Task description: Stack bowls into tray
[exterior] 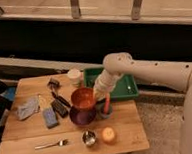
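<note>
The gripper (97, 95) is seen over the front left corner of the green rectangular plastic tray (129, 90), clamped shut on the right rim of the glossy orange-red round bowl (83, 98). That bowl is held left of the tray, directly over the dark purple round bowl (81, 116), which is set on the wooden table (24, 137). Whether the two bowls touch cannot be told. A white cup (74, 75) is placed just beside the tray's left edge.

Glossy orange bowl (83, 98) in gripper (97, 94), jaws pinching rim, over purple bowl (81, 116); green tray (128, 87) behind.
</note>
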Controlling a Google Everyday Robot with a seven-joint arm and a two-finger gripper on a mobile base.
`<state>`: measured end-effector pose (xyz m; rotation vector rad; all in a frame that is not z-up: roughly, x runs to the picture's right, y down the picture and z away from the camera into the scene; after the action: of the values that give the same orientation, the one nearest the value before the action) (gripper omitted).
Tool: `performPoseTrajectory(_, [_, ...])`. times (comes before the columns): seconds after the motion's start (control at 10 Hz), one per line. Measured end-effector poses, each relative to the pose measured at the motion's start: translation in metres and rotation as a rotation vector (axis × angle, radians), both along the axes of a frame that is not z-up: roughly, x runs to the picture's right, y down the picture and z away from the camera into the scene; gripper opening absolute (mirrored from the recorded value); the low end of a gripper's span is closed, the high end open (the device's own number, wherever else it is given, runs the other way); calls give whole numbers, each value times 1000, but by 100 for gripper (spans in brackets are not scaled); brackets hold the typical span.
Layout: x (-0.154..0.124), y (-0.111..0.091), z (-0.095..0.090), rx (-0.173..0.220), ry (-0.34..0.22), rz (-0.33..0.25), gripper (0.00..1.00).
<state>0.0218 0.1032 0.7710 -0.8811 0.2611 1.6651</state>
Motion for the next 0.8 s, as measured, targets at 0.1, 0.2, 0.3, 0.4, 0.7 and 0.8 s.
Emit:
performPoseTrajectory(0.1, [1, 9, 1, -17, 6, 12, 0])
performPoseTrajectory(0.2, [-1, 14, 2, -26, 2, 14, 3])
performPoseTrajectory(0.3, [-5, 15, 2, -30, -3, 12, 9])
performPoseTrajectory(0.4, [-15, 15, 4, -35, -12, 10, 22])
performPoseTrajectory(0.7, [-28, 16, 7, -42, -26, 6, 52])
performPoseTrajectory(0.8, [-30, 18, 9, -46, -30, 7, 62])
